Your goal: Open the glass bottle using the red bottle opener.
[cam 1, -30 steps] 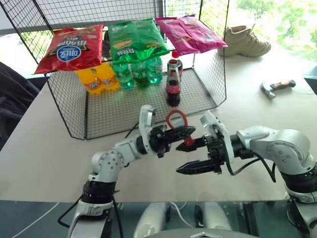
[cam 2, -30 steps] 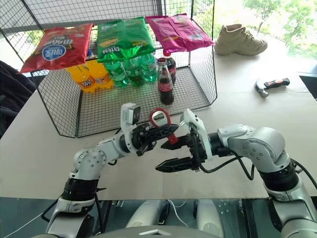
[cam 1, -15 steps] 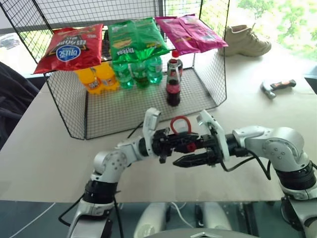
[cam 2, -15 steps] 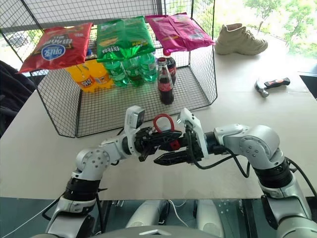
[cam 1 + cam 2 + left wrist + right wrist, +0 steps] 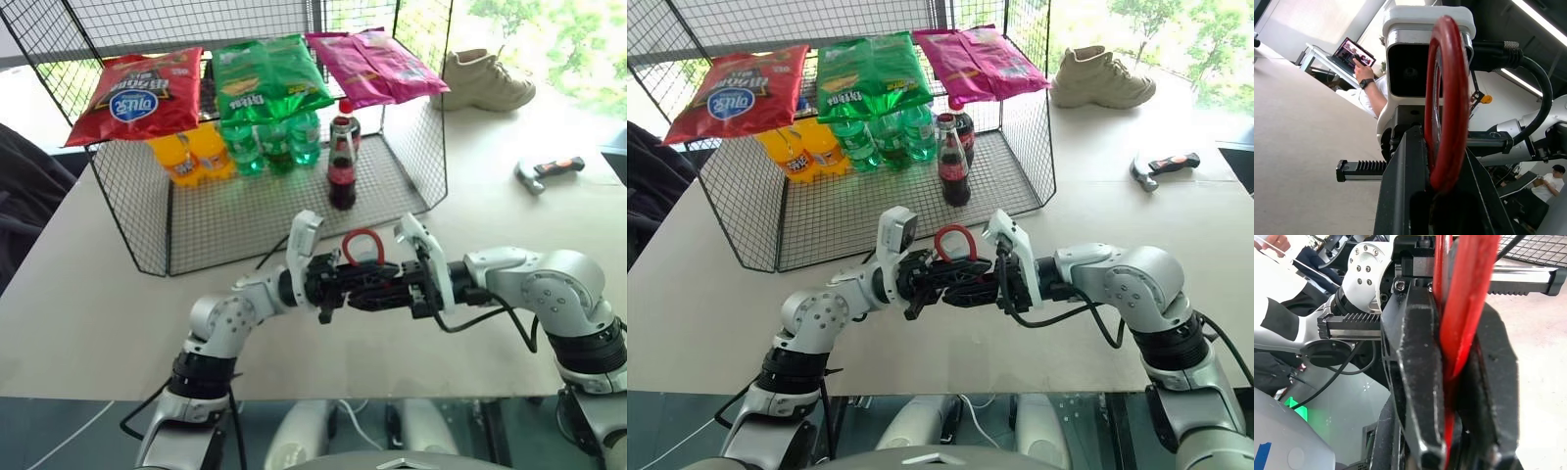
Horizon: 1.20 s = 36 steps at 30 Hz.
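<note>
Seeing both arms bent inward over the table [image 5: 88, 294], grippers nose to nose at centre, above the near edge. Left gripper [image 5: 345, 285] points toward 3 o'clock, slightly up; right gripper [image 5: 377, 291] points toward 9 o'clock, slightly down. Both are clenched on the opener [image 5: 361, 247]: my left wrist cam shows its fingers [image 5: 1400, 196] pinching the base of the red ring, my right wrist cam shows the red handle sandwiched between its two fingers [image 5: 1418, 382]. Ring head sticks up at 12 o'clock from the joined grippers, handle buried between the fingers.

Glass bottle [image 5: 341, 174] stands upright on the floor of the wire cage [image 5: 431, 157], at 12 o'clock from the grippers and well apart from them, cap on. Just behind it stands the plastic cola bottle [image 5: 346, 121], red cap.

Count:
- 1 opener, 1 glass bottle, 1 plastic cola bottle
- green bottles [image 5: 266, 147]: a cluster under the green bag, can't count them exactly
- orange bottles [image 5: 191, 155]: 2 that I can make out, at 9 o'clock of the green ones
- 3 chip bags on the cage top: red [image 5: 137, 93], green [image 5: 269, 76], pink [image 5: 377, 67]
- 1 shoe [image 5: 487, 80] on the table at 2 o'clock of the cage
- 1 hammer [image 5: 547, 172] at 3 o'clock, far right of the table

Left wrist cam also catches a person [image 5: 1371, 93] in the background at a laptop [image 5: 1355, 53].
</note>
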Motion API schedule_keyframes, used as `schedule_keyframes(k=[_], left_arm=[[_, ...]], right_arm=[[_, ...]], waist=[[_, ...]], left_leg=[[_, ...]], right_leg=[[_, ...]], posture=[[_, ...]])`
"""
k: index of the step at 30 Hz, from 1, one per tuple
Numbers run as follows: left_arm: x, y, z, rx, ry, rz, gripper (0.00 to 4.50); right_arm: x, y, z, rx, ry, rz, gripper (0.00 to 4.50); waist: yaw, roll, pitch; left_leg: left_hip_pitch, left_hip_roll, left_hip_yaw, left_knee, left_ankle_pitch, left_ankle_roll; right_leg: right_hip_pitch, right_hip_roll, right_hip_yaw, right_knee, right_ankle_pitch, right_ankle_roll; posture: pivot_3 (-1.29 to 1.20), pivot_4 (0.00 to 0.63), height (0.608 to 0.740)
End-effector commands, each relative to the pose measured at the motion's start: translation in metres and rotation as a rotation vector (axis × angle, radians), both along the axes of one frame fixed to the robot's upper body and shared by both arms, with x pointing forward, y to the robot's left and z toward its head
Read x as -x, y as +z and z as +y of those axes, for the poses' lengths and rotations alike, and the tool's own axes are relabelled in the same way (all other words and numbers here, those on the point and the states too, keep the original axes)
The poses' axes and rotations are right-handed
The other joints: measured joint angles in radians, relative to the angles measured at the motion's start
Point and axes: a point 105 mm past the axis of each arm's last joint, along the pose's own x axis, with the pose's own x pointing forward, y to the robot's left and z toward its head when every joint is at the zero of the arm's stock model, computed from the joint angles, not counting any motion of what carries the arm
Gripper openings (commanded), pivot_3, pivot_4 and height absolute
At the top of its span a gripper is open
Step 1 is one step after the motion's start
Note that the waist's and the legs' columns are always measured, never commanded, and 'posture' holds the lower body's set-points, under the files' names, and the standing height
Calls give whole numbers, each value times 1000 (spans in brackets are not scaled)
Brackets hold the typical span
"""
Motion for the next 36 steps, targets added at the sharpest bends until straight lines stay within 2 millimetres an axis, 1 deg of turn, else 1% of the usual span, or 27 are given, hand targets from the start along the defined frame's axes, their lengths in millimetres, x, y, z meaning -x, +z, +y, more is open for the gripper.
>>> schedule_keyframes(k=[1,3,5,6,7,8,9,10,11,12,14,15,17,20,23,26,28,31,34,36], left_arm=[[-10,1,8,1,81,-17,0],[-11,1,8,-6,92,-29,0],[-11,1,8,-6,92,-37,842],[-11,2,8,-5,90,-39,1009],[-10,2,8,-4,89,-41,1615],[-10,3,8,-3,91,-43,1848],[-9,4,9,0,85,-54,2381],[-8,5,10,3,81,-58,2771],[-7,5,11,6,79,-59,3022],[-6,6,13,8,76,-59,3402],[-5,8,16,19,85,-60,4314],[-5,10,19,26,98,-56,4437],[-9,10,25,24,143,-58,4437],[-22,10,34,11,262,-63,4437],[-36,10,42,11,407,-98,4437],[-45,8,44,-22,495,-153,4437],[-52,6,47,-33,570,-198,4437],[-65,3,57,-78,705,-281,4437],[-81,5,63,-116,829,-361,4437],[-91,7,65,-143,893,-418,4437]], right_arm=[[13,8,5,-35,66,-23,45],[11,4,3,-24,42,-20,45],[9,1,2,-18,23,-16,0],[8,0,1,-18,15,-13,0],[8,0,0,-19,9,-11,0],[8,-1,0,-18,4,-10,0],[8,-3,-3,-13,-8,-6,0],[8,-5,-5,-10,-19,-3,0],[8,-6,-6,-9,-29,-2,0],[7,-7,-8,-10,-41,-1,0],[4,-7,-12,-15,-82,-12,0],[-1,-7,-16,-17,-129,-30,0],[-13,-7,-24,-20,-230,-77,0],[-43,-1,-42,-41,-457,-216,0],[-72,14,-68,-40,-694,-399,0],[-87,21,-93,26,-836,-562,0],[-93,28,-111,67,-931,-693,0],[-96,39,-131,52,-1069,-804,0],[-91,38,-140,98,-1093,-890,0],[-89,35,-142,97,-1110,-893,0]], waist=[[0,0,0],[0,0,0],[0,0,0],[0,0,0],[0,0,0],[0,0,0],[0,0,0],[0,0,0],[0,0,0],[0,0,0],[0,0,0],[0,0,0],[1,0,0],[1,0,0],[2,0,0],[3,0,0],[4,0,0],[3,0,0],[2,0,0],[3,0,0]], left_leg=[[0,0,0,0,0,0],[0,0,0,0,0,0],[0,0,0,0,0,0],[0,0,0,0,0,0],[0,0,0,0,0,0],[0,0,0,0,0,0],[0,0,0,0,0,0],[0,0,0,0,0,0],[0,0,0,0,0,0],[0,0,0,0,0,0],[0,0,0,0,0,0],[0,0,0,0,0,0],[0,0,0,0,0,0],[0,0,0,0,0,0],[0,0,0,1,0,0],[0,0,1,1,0,0],[0,-1,1,0,0,0],[0,-1,2,0,0,0],[0,0,2,0,0,0],[0,0,2,1,0,0]], right_leg=[[0,0,0,0,0,0],[0,0,0,0,0,0],[0,0,0,0,0,0],[0,0,0,0,0,0],[0,0,0,0,0,0],[0,0,0,0,0,0],[0,0,0,0,0,0],[0,0,0,0,0,0],[0,0,0,0,0,0],[0,0,0,0,0,0],[0,0,0,0,0,0],[0,0,0,0,0,0],[0,0,0,0,0,0],[0,0,0,0,0,0],[0,0,0,1,0,0],[0,0,0,1,0,0],[0,1,0,1,0,0],[-1,3,0,0,0,0],[-1,3,0,1,0,0],[-1,3,0,1,0,0]], posture=[[0,150,740],[0,150,740],[0,150,740],[0,150,740],[0,150,740],[0,150,740],[0,150,740],[0,150,740],[0,150,740],[0,150,740],[0,150,740],[0,150,740],[0,150,740],[0,150,740],[0,150,740],[0,150,740],[0,150,740],[0,150,740],[0,150,740],[0,150,740]])
